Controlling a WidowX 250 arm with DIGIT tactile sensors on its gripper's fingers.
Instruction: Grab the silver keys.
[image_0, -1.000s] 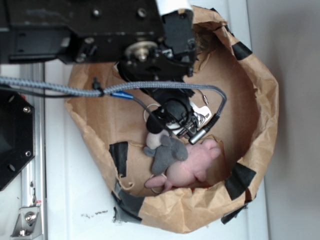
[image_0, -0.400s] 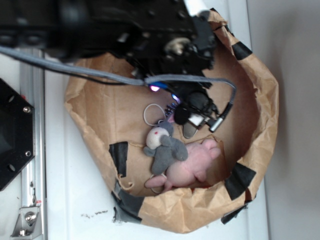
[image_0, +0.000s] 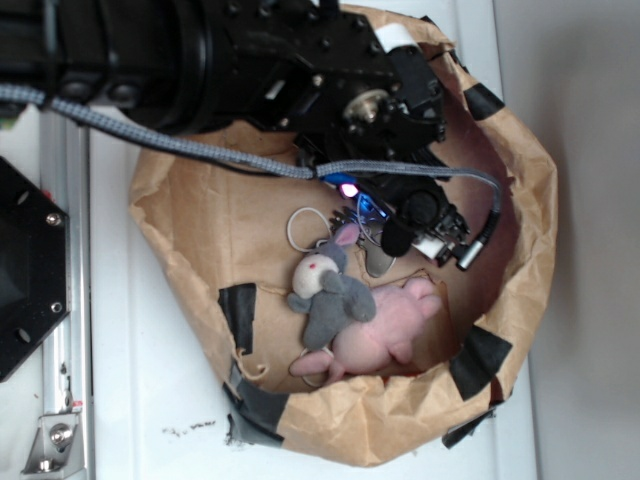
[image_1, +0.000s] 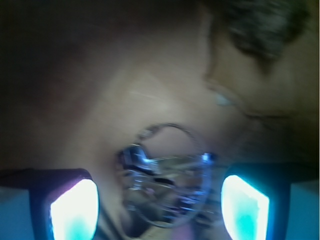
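The silver keys (image_1: 165, 185) lie on the brown paper in the wrist view, blurred, between my two glowing fingers (image_1: 75, 210), with a wire ring above them. My gripper (image_1: 160, 207) is open, its jaws wide on either side of the keys and apart from them. In the exterior view the gripper (image_0: 400, 232) hangs low inside the paper bag (image_0: 200, 230), and a bit of the keys (image_0: 378, 262) shows below it.
A grey plush mouse (image_0: 328, 290) with pink ears and a pink plush (image_0: 385, 325) lie just below the gripper. A white cord loop (image_0: 300, 228) lies to the left. The bag's crumpled walls with black tape patches (image_0: 238, 315) ring the space.
The arm has swung right and the gripper has shifted right and slightly up, away from above the grey mouse. The mouse's head now shows uncovered.
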